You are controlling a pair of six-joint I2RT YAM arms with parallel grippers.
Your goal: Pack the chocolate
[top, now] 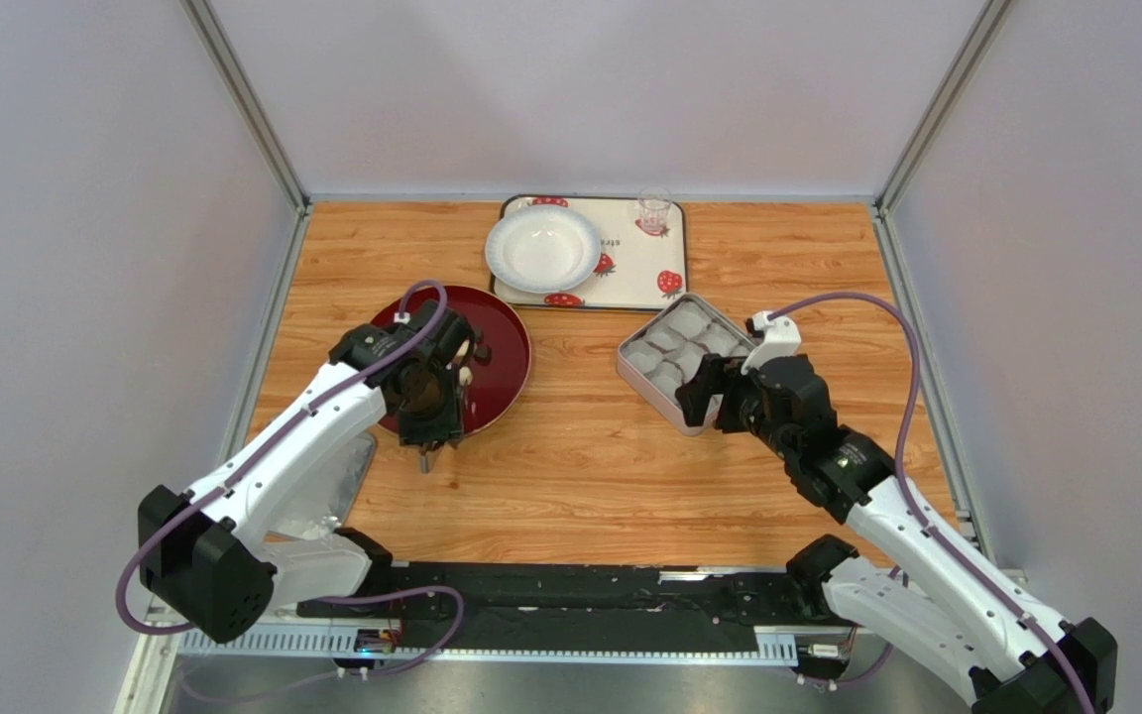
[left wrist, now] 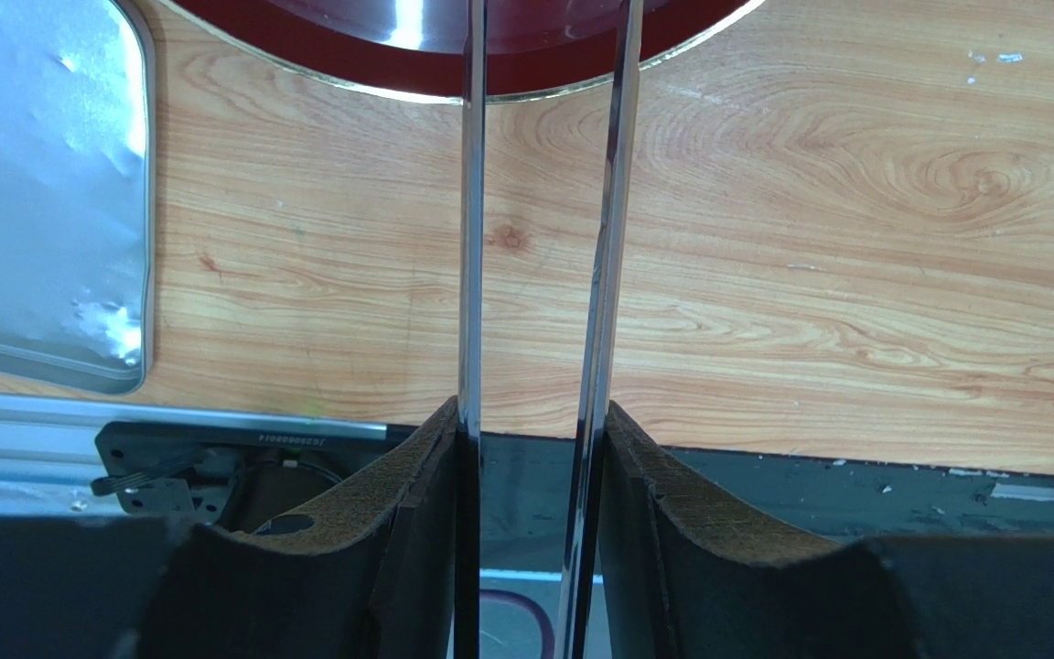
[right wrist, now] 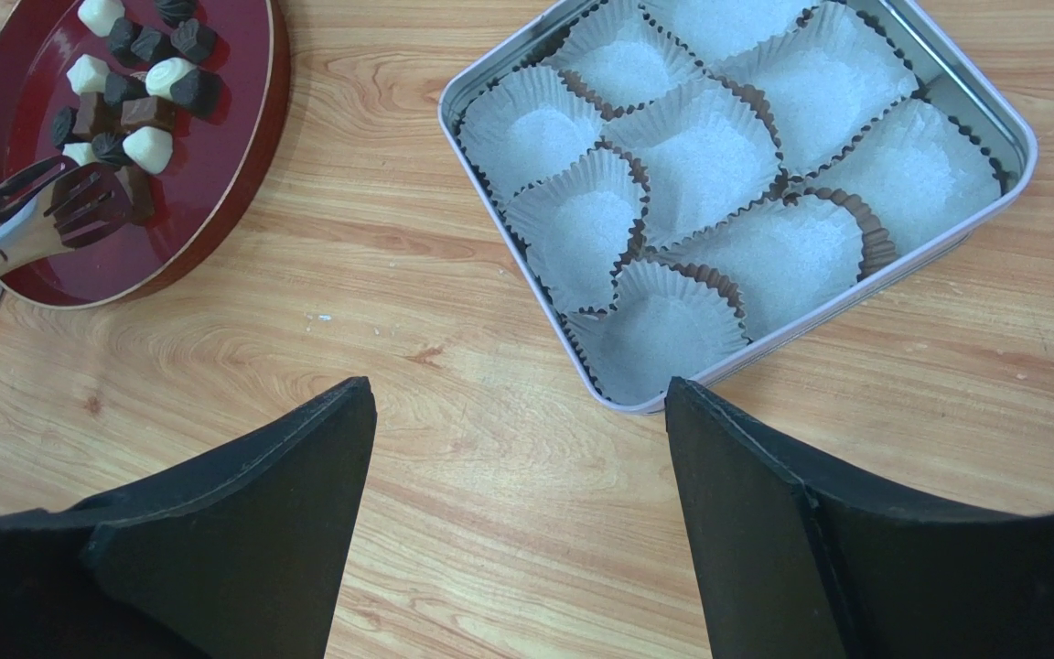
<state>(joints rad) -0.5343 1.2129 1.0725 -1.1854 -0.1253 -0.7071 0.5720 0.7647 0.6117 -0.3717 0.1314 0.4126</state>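
Left claw [left wrist: 533, 419] clamps the tongs [left wrist: 611, 206] beside the chocolate [right wrist: 148, 89]; right claw [right wrist: 519, 398] stands wide, empty, near the tin [right wrist: 1007, 131]

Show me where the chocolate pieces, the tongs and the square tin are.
chocolate pieces [right wrist: 134, 89]: right wrist view, middle of the heap.
tongs [right wrist: 27, 224]: right wrist view, near the forked end.
square tin [right wrist: 931, 227]: right wrist view, near wall.

Robotics lab test cell, not a kitchen. Wooden table [top: 592, 476] boxed in by plain grey panels [top: 86, 223] on aluminium posts [top: 247, 97]. Two white robot arms [top: 294, 446] bolted to a black rail [top: 592, 592] at the table's near edge, purple cables [top: 912, 372] looping over the table.
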